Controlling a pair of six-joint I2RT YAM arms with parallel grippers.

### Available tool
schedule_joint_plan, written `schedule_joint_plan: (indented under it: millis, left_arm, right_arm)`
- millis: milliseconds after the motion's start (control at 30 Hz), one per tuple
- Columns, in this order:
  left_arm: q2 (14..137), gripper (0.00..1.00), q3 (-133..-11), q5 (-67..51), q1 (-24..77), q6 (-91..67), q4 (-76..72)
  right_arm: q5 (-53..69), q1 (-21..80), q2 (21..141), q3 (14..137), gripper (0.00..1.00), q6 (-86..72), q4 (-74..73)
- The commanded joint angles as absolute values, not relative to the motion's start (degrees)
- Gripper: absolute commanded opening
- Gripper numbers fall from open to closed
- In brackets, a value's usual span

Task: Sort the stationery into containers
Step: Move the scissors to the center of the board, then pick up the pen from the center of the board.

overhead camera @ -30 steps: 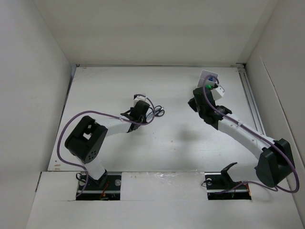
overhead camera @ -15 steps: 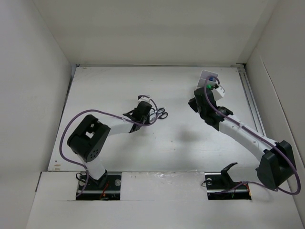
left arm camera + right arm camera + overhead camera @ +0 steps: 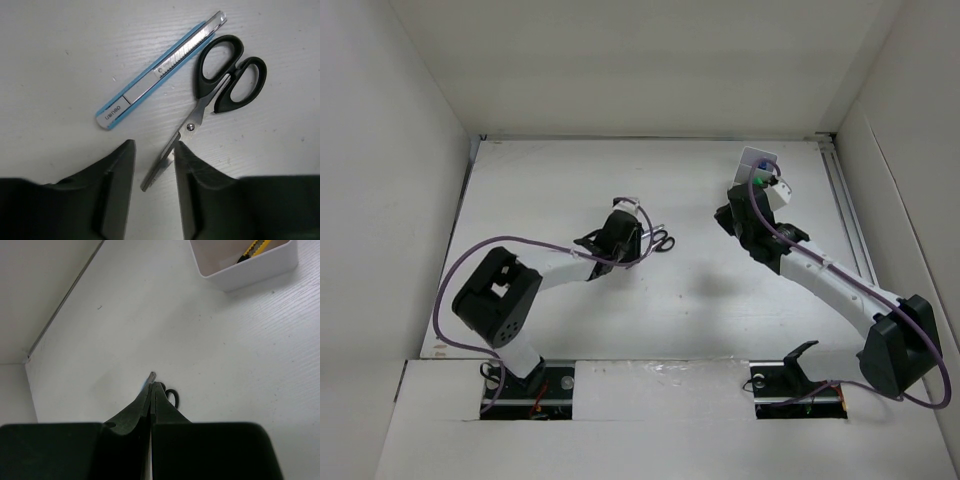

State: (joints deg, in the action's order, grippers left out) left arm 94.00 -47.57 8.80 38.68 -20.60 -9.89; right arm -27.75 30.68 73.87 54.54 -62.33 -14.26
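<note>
The black-handled scissors [image 3: 227,82] lie flat on the white table, and also show in the top view [image 3: 661,240]. A blue-and-silver cutter [image 3: 160,72] lies just left of them. My left gripper [image 3: 154,150] is open and low over the table. The scissors' blade tip lies between its fingers, nearer the left finger. My right gripper [image 3: 152,386] is shut and empty, raised near a white container [image 3: 235,277] that holds a yellow-black cutter [image 3: 252,249]. The highlighters and pens are out of view.
The white container [image 3: 758,158] stands at the back right, partly hidden by the right arm. White walls enclose the table on the left, back and right. A metal rail [image 3: 847,215] runs along the right edge.
My left gripper has moved right, the scissors have shifted right too, and the blade tip now lies between its fingers. The right arm has barely moved.
</note>
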Motion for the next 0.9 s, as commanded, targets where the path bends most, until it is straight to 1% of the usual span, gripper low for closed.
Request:
schedule_joint_plan:
  millis: [0, 33, 67, 100, 133, 167, 433, 633, 733, 767, 800, 867]
  left_arm:
    - [89.6, 0.45, -49.6, 12.0, 37.8, -20.8, -9.7]
    - [89.6, 0.45, -49.7, 12.0, 37.3, -20.8, -9.0]
    - [90.4, 0.48, -51.2, 12.0, 36.7, -20.8, -9.0]
    - [92.3, 0.54, -52.0, 12.0, 36.7, -20.3, -8.3]
    - [93.3, 0.57, -53.0, 12.0, 36.7, -19.8, -7.4]
    - [94.4, 0.58, -55.1, 12.0, 36.7, -19.3, -6.7]
    - [100.7, 0.58, -60.7, 10.3, 36.7, -12.4, -3.4]
    - [104.5, 0.58, -61.4, 11.0, 36.7, -12.4, -1.8]
    - [105.1, 0.48, -61.4, 11.0, 36.7, -12.4, -1.8]
    - [105.1, 0.46, -61.4, 11.0, 36.7, -12.9, -1.8]
    - [105.1, 0.44, -61.4, 11.0, 36.7, -12.9, -1.8]
    - [105.1, 0.42, -60.9, 11.0, 36.7, -12.9, -1.8]
  right_arm:
    - [-27.2, 30.3, 72.5, 54.5, 0.00, -61.6, -11.3]
    - [-27.2, 30.3, 72.5, 54.5, 0.01, -61.6, -11.3]
    - [-26.6, 30.3, 72.5, 54.5, 0.01, -61.6, -11.3]
    - [-26.6, 30.3, 72.5, 54.5, 0.01, -61.1, -11.3]
    - [-26.6, 30.3, 72.5, 54.5, 0.02, -61.1, -11.3]
    - [-26.6, 30.3, 72.5, 54.5, 0.02, -61.1, -11.3]
    - [-26.6, 30.3, 72.0, 54.5, 0.04, -60.6, -11.3]
    - [-26.1, 30.3, 71.5, 54.5, 0.04, -60.6, -11.3]
    - [-26.1, 30.3, 71.5, 54.5, 0.04, -60.6, -11.3]
    - [-26.1, 30.3, 71.5, 54.5, 0.04, -60.6, -11.3]
    - [-26.1, 30.3, 71.5, 54.5, 0.07, -60.6, -11.3]
    - [-26.1, 30.3, 71.5, 54.5, 0.11, -60.6, -11.3]
